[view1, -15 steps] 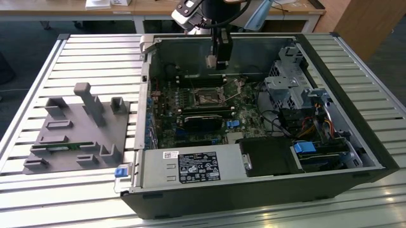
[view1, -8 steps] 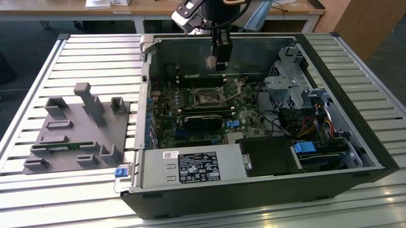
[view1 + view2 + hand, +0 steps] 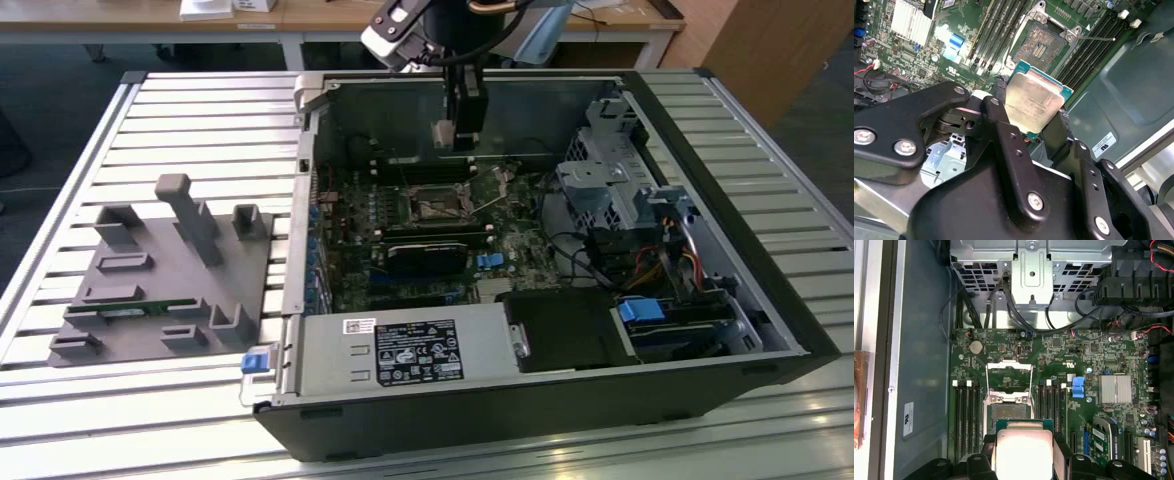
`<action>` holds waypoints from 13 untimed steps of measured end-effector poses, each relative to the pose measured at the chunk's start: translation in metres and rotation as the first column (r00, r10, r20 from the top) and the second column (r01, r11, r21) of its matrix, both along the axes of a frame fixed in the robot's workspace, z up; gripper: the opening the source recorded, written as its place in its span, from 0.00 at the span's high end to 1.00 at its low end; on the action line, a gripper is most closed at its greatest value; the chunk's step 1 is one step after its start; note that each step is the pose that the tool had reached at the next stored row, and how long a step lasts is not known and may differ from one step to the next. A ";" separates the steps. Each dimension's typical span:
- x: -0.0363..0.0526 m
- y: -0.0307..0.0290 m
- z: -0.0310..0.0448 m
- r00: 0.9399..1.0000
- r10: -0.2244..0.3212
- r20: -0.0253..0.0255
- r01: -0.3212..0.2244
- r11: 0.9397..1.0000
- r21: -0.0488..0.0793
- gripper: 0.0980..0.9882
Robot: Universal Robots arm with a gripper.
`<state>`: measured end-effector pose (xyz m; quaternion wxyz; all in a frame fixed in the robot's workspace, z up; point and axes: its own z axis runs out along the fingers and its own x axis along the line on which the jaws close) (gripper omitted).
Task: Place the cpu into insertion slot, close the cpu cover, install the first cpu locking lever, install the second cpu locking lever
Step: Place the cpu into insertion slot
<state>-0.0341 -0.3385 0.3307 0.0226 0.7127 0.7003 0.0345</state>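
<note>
1. Second wrist view, nearest: found gripper [image 3: 1030,114] fingers [image 3: 1000,95] clamped on the cpu [image 3: 1036,97] by opposite edges, metal top showing.
2. Beyond: found the insertion slot [image 3: 1040,44] bare, apart from the chip; not yet seated.
3. Farther: noted cpu cover [image 3: 1009,364] standing open, locking lever [image 3: 1099,37] unlatched; judged all four steps outstanding.

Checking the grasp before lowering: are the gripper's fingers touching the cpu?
Touching. In the second wrist view the gripper has its fingers pressed against opposite edges of the cpu, no gap.
</note>
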 end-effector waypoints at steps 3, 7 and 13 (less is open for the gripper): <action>0.0000 0.0000 -0.0009 1.000 0.000 -0.001 0.000 1.000 0.000 0.51; 0.0000 0.0000 -0.0021 1.000 0.000 -0.001 0.000 1.000 0.000 0.51; 0.0000 0.0000 -0.0040 1.000 0.000 -0.001 0.000 1.000 0.000 0.51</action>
